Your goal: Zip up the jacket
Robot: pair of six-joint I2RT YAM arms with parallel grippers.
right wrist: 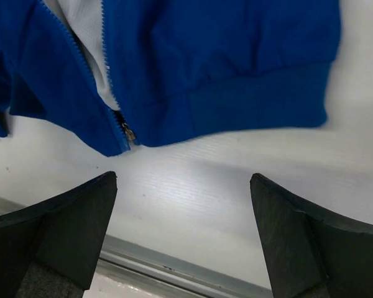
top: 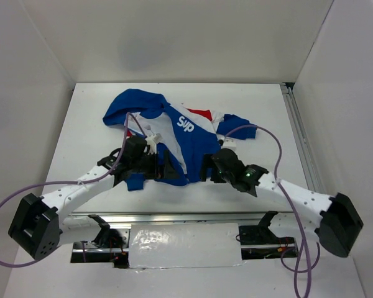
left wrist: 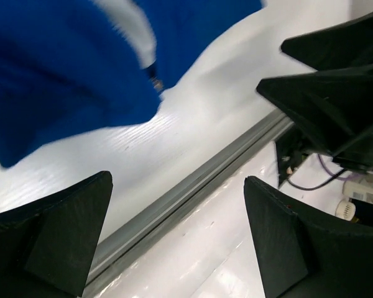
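The jacket [top: 174, 133] lies crumpled in the middle of the table, royal blue with white lining, a red panel and white lettering. Its front is open, and its bottom hem points toward the arms. The left gripper [top: 168, 169] is open and empty, low at the hem's left side. The right gripper [top: 206, 170] is open and empty at the hem's right side. In the left wrist view the jacket [left wrist: 62, 74] and its zipper slider [left wrist: 154, 79] lie beyond the open gripper [left wrist: 177, 230]. In the right wrist view the slider [right wrist: 129, 132] sits at the bottom of the open zipper, beyond the open gripper [right wrist: 183, 217].
A grey metal rail [left wrist: 193, 186] runs along the table's near edge, just under both grippers, and also shows in the right wrist view [right wrist: 174, 270]. The right gripper's black body [left wrist: 329, 93] shows close by in the left wrist view. White walls enclose the table.
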